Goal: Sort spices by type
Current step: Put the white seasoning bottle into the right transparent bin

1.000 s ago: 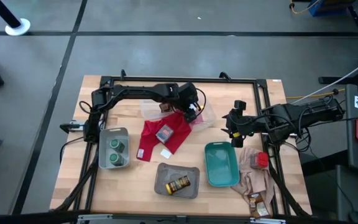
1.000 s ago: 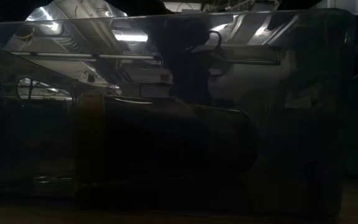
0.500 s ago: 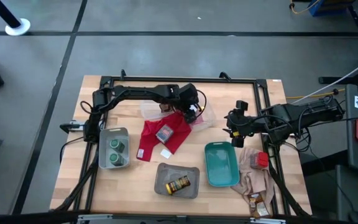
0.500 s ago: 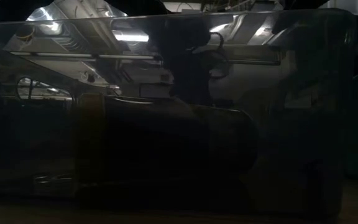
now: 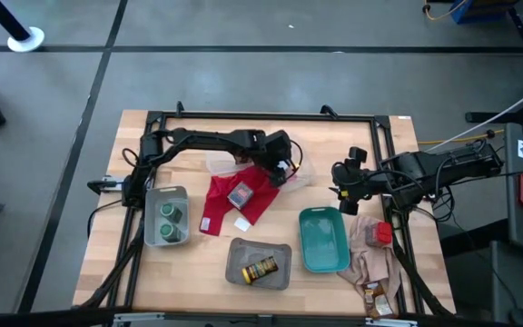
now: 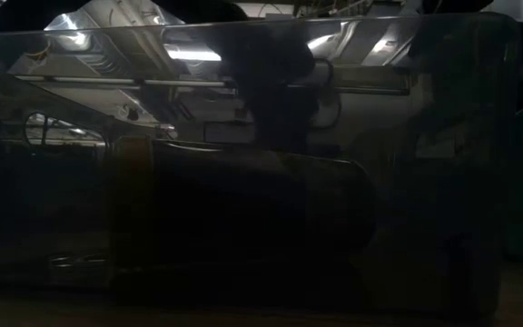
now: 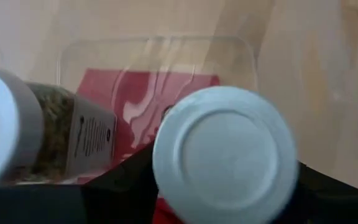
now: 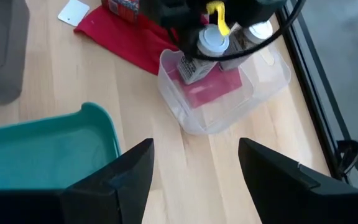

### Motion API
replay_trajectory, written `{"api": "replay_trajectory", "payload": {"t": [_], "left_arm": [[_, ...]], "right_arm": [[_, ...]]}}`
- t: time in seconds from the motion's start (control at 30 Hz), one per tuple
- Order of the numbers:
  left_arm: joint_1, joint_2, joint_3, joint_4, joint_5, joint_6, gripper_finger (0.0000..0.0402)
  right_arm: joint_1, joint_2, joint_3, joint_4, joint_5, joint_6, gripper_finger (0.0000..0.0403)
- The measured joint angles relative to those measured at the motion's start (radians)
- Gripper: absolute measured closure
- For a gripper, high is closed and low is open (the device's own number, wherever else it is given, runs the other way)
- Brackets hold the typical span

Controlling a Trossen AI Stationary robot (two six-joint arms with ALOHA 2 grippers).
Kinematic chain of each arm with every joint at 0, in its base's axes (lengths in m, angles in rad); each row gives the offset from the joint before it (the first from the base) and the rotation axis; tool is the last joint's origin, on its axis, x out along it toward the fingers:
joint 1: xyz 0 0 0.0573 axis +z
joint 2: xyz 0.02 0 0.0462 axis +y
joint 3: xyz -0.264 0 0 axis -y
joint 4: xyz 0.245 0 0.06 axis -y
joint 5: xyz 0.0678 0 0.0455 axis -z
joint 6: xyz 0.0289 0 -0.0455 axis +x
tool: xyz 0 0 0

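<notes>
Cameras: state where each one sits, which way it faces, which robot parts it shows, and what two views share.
High view: overhead, looking straight down on the table; both arms show, with the left gripper and right gripper.
Low view: at table-top height, facing a dim tray wall; a dark arm shape shows above.
Left wrist view: faces the white-capped bottle held by its own fingers.
Right wrist view: looks between its own open fingers at the clear tray.
Shared: both wrist views show that bottle and tray.
</notes>
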Motion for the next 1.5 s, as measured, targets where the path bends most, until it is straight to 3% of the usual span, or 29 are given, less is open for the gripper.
{"api": "replay_trajectory", "payload": {"t": [0.67, 1.5], "left_arm": [[0.000, -0.024, 0.040, -0.089, 0.000, -0.002, 0.0191], [0.001, -0.043, 0.040, -0.068, -0.006, 0.045, 0.0191]], "right_arm": [[-0.001, 0.000, 0.000, -0.024, 0.000, 0.007, 0.0169], [-0.001, 0.000, 0.000, -0.022, 0.000, 0.007, 0.0169]]}}
